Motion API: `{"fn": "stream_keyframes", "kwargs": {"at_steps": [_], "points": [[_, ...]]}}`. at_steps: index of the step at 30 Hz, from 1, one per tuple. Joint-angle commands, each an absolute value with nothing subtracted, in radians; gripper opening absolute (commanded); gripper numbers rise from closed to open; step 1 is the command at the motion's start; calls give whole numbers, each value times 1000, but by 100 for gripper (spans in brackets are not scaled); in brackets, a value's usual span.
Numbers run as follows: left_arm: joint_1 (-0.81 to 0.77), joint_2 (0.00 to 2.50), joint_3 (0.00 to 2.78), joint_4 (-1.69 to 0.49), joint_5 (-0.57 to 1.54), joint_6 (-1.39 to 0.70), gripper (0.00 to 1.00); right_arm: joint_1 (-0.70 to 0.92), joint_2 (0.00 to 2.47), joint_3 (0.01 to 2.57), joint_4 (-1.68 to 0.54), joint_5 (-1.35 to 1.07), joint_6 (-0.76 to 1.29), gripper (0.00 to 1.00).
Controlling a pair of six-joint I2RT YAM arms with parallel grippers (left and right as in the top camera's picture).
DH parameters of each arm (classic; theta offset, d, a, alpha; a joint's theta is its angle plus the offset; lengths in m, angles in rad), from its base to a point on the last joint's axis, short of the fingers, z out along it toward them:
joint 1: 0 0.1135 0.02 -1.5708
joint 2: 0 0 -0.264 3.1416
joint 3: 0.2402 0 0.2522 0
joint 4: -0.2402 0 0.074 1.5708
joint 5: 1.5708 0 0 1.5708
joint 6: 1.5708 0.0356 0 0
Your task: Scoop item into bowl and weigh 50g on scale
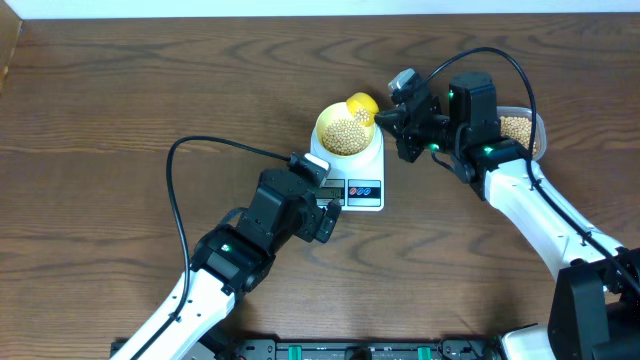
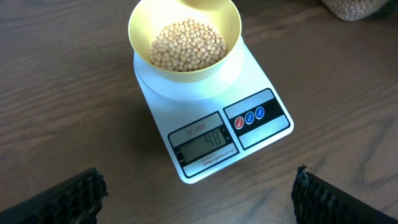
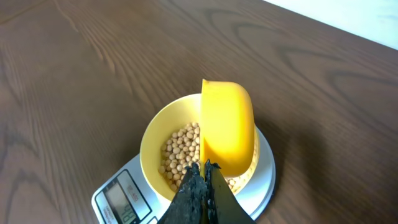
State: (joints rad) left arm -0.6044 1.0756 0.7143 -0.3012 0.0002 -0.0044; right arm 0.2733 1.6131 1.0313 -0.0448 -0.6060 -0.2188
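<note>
The pale-yellow bowl point(image 1: 330, 128) point(image 2: 140, 46) point(image 3: 151, 142) stands on the white scale point(image 1: 372, 172) point(image 2: 267, 134) point(image 3: 112, 186), partly filled with tan beans point(image 1: 346, 136) point(image 2: 186, 45) point(image 3: 180, 149). In the left wrist view the display reads 48. My right gripper point(image 1: 395, 118) point(image 3: 204, 167) is shut on the handle of a yellow measuring spoon point(image 1: 362, 104) point(image 3: 227, 124), which is tipped on its side over the bowl's right half. My left gripper point(image 1: 325, 205) point(image 2: 198, 183) hangs open just in front of the scale, with nothing between its fingers.
A clear plastic tub point(image 1: 535, 140) point(image 2: 357, 7) holding more beans sits to the right of the scale, partly behind the right arm. Dark wooden table point(image 1: 120, 100) lies all around. A black cable point(image 1: 175, 190) loops from the left arm.
</note>
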Motion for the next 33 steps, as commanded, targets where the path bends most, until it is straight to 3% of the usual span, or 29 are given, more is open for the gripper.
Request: {"fn": "stream_keyframes", "kwargs": {"at_steps": [1,33], "points": [[-601,1077,716,-297,-12,-20,98,278,1618,1032,-43,-589,-222,1],[-601,1077,716,-297,-12,-20,98,276,1618,1032,-35,-552,-226,1]]}}
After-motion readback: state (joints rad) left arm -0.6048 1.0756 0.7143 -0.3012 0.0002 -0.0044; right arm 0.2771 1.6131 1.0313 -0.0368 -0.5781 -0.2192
